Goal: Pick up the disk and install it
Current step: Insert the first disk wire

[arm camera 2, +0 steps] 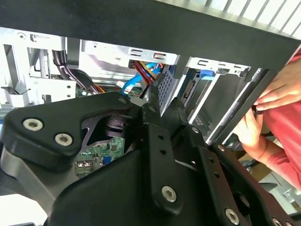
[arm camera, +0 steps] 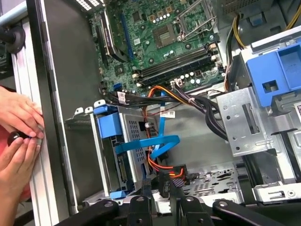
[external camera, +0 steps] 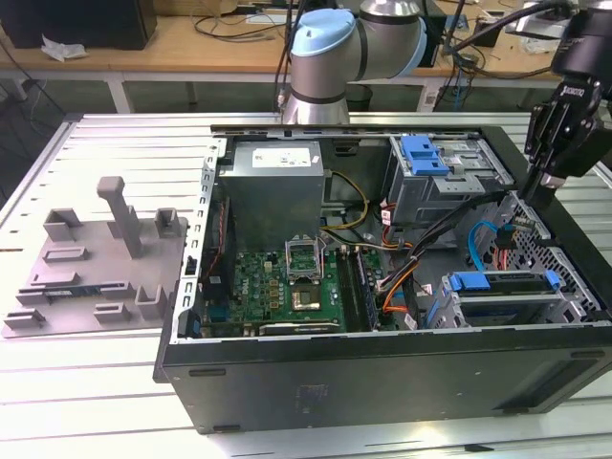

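Currently the gripper (external camera: 543, 186) is hovering over the open computer case (external camera: 382, 373) at the exterior view's right, jaws standing slightly apart and gripping nothing. The disk (external camera: 488, 283) is sitting in the lower drive cage (external camera: 497, 308) beneath it.

robotics lab: robot arm (external camera: 330, 57), opened computer case (external camera: 382, 363) on slatted metal bench (external camera: 105, 392), cluttered desks (external camera: 191, 43) behind.

No lettering is legible. The white sticker (external camera: 284, 156) on the power supply (external camera: 275, 196) behind the motherboard (external camera: 287, 287) carries print too small to make out.
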`<state>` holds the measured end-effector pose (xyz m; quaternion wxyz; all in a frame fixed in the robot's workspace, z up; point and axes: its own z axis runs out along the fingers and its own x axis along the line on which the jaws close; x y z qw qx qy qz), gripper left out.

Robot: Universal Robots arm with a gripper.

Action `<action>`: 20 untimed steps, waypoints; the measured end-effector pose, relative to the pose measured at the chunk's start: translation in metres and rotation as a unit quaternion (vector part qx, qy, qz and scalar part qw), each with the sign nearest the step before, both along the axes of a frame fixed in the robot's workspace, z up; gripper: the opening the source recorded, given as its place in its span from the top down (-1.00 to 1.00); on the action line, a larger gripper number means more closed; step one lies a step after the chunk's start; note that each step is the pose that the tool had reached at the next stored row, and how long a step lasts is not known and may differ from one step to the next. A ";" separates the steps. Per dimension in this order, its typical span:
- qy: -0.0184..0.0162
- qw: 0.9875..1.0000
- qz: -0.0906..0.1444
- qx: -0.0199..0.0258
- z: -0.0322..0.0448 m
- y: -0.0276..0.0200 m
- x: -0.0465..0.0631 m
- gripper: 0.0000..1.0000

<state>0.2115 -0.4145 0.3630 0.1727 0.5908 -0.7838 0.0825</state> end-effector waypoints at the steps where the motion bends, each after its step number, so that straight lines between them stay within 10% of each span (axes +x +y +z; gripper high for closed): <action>1: 0.000 1.000 0.000 0.000 -0.0014 0.0003 0.000 0.40; 20: 0.000 1.000 0.000 0.000 -0.0215 -0.0009 0.000 0.40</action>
